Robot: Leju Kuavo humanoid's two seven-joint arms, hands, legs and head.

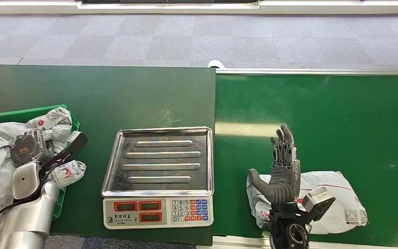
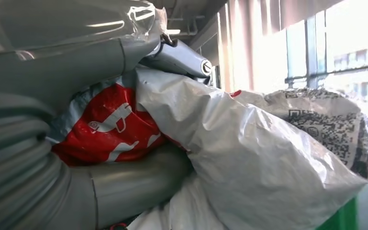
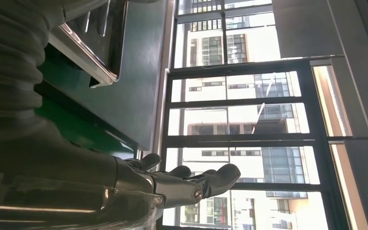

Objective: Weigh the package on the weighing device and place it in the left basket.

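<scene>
Lower right of the head view: the right hand (image 1: 284,171) stands upright above the near edge of the green belt (image 1: 342,119), fingers apart and extended, holding nothing. The right wrist view confirms this; the fingers (image 3: 206,179) are spread against the windows with nothing between them.

Directly behind and beneath that hand lies the package (image 1: 337,205), a white-grey poly mailer flat on the belt, with a printed code label toward its right end. The hand is above it, not in contact as far as the frames show.

Handling judgement: the package looks soft, thin and light, with a slick film skin that will crumple and slide. A grip across its middle, gathering the film, appears safer than a pinch at a corner, which may let the contents sag or slip.

Lower centre: the weighing device (image 1: 158,176) sits on the dark green counter (image 1: 109,98), steel pan bare, displays and keypad facing the near edge. It is just beside the belt's left edge.

Lower left: the left hand (image 1: 31,148) is moving in among crumpled mailers heaped in the left basket (image 1: 10,115), a green tray at the counter's left end. The left wrist view shows white and red-printed mailers (image 2: 249,153) pressed close against the hand's cover; whether its fingers are closed on one cannot be told.

Assessment: weighing is not yet done; the package remains on the belt.
</scene>
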